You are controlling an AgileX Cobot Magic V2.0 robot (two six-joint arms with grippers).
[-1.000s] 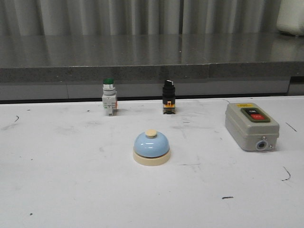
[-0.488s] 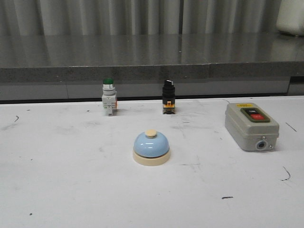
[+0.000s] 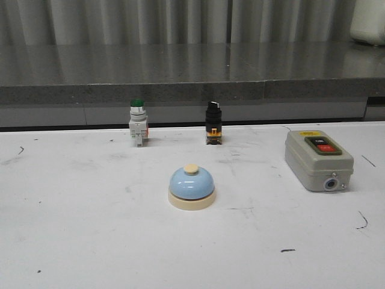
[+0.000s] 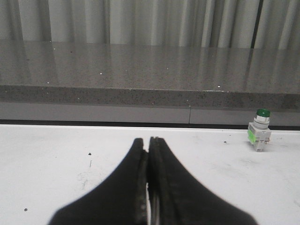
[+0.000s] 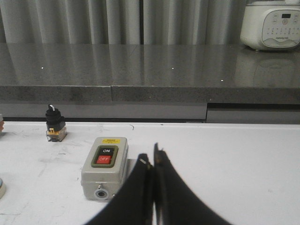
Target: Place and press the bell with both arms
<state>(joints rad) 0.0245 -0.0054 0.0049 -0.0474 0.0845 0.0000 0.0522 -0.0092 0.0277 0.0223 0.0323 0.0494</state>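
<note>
Both pincers are clenched with nothing between their fingers: the left pincer point(image 4: 148, 143) shows its dark tips pressed together above the white table point(image 3: 72, 229), and the right pincer point(image 5: 152, 157) likewise has its tips closed. Neither arm appears in the front view. The bell point(image 3: 191, 186), light blue with a cream base and knob, stands upright near the middle of the table, apart from everything else. Behind it to the left stands a green-capped push button point(image 3: 138, 122), and behind it to the right a black selector switch point(image 3: 213, 122). Well off to the right lies a grey on/off switch box point(image 3: 317, 159), near the right pincer.
</note>
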